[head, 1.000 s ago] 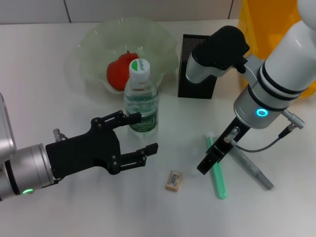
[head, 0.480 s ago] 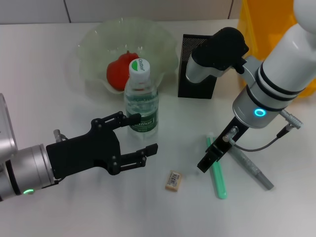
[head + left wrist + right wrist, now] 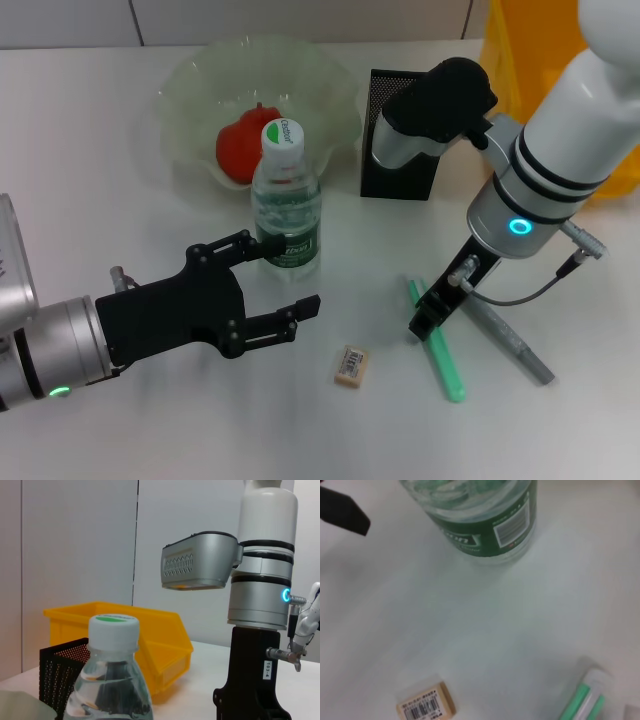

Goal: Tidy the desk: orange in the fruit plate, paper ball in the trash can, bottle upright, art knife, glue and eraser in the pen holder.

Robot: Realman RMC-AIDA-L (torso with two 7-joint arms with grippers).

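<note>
The left gripper (image 3: 283,275) hangs low over the counter's near left part with its black fingers (image 3: 297,308) spread wide and nothing between them; the upper finger reaches up beside the base of the bottle (image 3: 286,198), though whether it touches cannot be told. The bottle stands upright near the middle of the counter, white cap on top and dark green label around its lower body, water visible inside it.

The right gripper (image 3: 425,322) points down at the near right part of the counter, its dark tip at the upper end of a green pen-like tool (image 3: 437,344) lying flat there. Whether its fingers are parted or closed cannot be told, nor whether they have hold of the tool. A grey pen-like tool (image 3: 510,344) lies just beside the green one, toward the right edge. The eraser (image 3: 351,365) lies flat near the front edge, between the two grippers and apart from both.

Toward the far edge behind the bottle sits the fruit plate (image 3: 330,95), with the orange (image 3: 240,150) resting inside it. Right of it stands the pen holder (image 3: 390,95), upright, partly hidden by the right arm; its contents are not visible. The yellow trash can (image 3: 515,50) sits at the far right corner, its inside out of sight.
</note>
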